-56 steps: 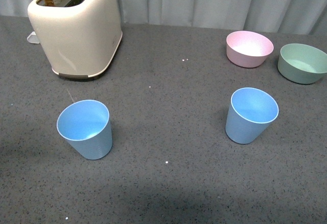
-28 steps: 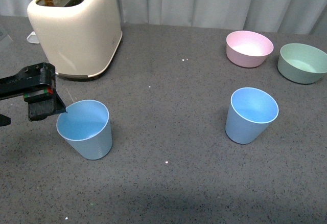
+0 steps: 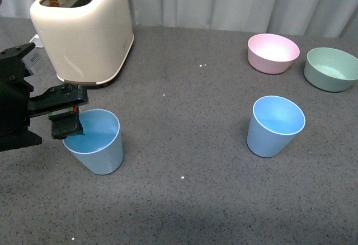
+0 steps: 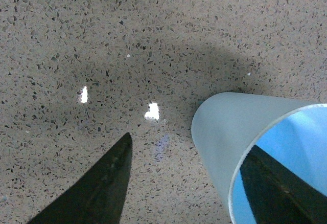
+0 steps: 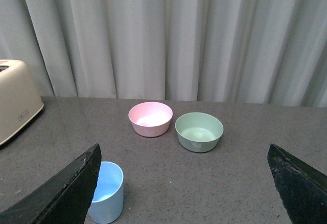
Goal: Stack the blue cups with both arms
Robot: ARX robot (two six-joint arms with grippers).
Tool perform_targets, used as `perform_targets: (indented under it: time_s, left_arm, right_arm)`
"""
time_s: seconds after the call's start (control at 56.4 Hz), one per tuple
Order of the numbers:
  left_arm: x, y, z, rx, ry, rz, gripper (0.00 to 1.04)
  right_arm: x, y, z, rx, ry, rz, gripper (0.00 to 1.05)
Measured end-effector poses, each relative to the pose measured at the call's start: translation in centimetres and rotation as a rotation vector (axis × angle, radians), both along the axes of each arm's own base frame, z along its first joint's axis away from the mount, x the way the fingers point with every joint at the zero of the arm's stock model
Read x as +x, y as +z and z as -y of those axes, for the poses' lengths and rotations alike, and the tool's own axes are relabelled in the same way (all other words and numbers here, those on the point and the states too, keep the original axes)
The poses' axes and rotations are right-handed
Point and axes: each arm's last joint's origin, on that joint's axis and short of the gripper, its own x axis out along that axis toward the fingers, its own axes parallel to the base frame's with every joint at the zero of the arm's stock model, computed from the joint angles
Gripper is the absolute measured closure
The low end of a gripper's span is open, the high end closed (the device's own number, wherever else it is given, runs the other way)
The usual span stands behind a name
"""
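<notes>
Blue cup [image 4: 225,142] wall between spread fingers [image 4: 97,193]; one finger seemingly inside rim.

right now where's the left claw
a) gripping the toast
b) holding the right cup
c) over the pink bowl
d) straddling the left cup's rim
d: the left claw is at the left cup rim, and the left wrist view shows one finger inside the cup and the other outside it.
</notes>
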Motion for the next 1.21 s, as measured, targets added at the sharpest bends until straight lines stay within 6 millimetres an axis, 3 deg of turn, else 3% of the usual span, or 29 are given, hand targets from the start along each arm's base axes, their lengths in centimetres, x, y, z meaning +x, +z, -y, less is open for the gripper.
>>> perform_targets:
  time_s: [0.372, 0.727, 0.833, 1.206]
  left_arm:
    - [-0.2, 0.1, 0.4, -0.036, -0.002, -0.040, 1.02]
    - [0.5, 1.7, 1.5, -0.033, -0.028, 0.007, 1.01]
    - [1.4, 2.3, 3.7, -0.016, -0.074, 0.037, 1.01]
    - [3.0, 1.6, 11.1, -0.023, -0.235, 0.023, 1.01]
  right_arm:
    - [0.0, 0.0, 0.0, 0.000, 0.000, 0.000, 0.10]
    - [0.0, 0.0, 0.0, 0.000, 0.000, 0.000, 0.10]
    - [0.0, 0.0, 0.0, 0.000, 0.000, 0.000, 0.10]
    - [0.0, 0.0, 0.0, 0.000, 0.000, 0.000, 0.10]
